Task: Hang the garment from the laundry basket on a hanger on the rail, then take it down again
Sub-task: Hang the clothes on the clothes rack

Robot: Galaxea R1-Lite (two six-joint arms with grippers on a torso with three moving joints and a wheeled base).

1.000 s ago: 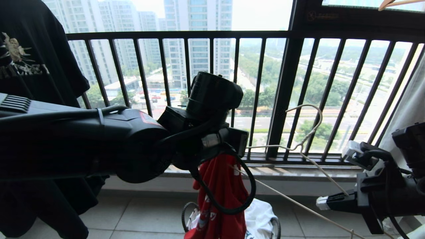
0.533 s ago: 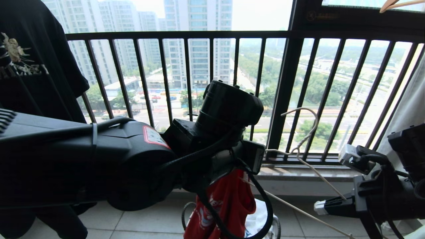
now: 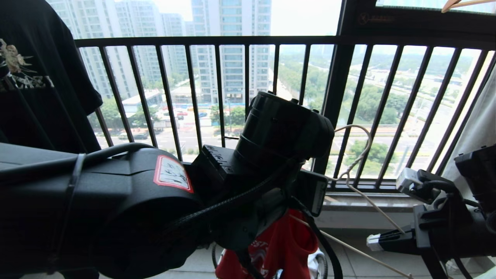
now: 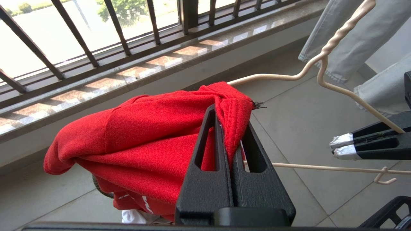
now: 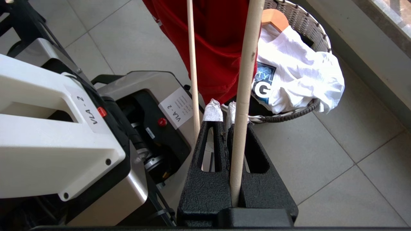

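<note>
A: What has changed since a second ago?

B: The left arm has swung across toward the right gripper, carrying the shirt (image 4: 144,138) with it, and now fills more of the head view. The right arm has stayed put.

A: How does the left gripper (image 4: 229,118) stand?

B: Its fingers are pressed together on a bunched fold of the red shirt. The cloth humps up over the fingertips and hangs down on the far side of them and below.

A: And the hanger (image 4: 324,61)?

B: Just beyond the left gripper's tips. One of its arms runs into the fold at the top of the shirt, and its lower bar passes behind the fingers.

A: Who holds it?

B: The right gripper (image 5: 224,110), clamped on the hanger's sloping arm, which runs down between its taped fingers. The twisted hook rises free above.

A: The basket (image 5: 301,22)?

B: On the floor tiles below both grippers, with a white shirt (image 5: 298,73) in it. The red shirt's hem hangs near its rim.
</note>
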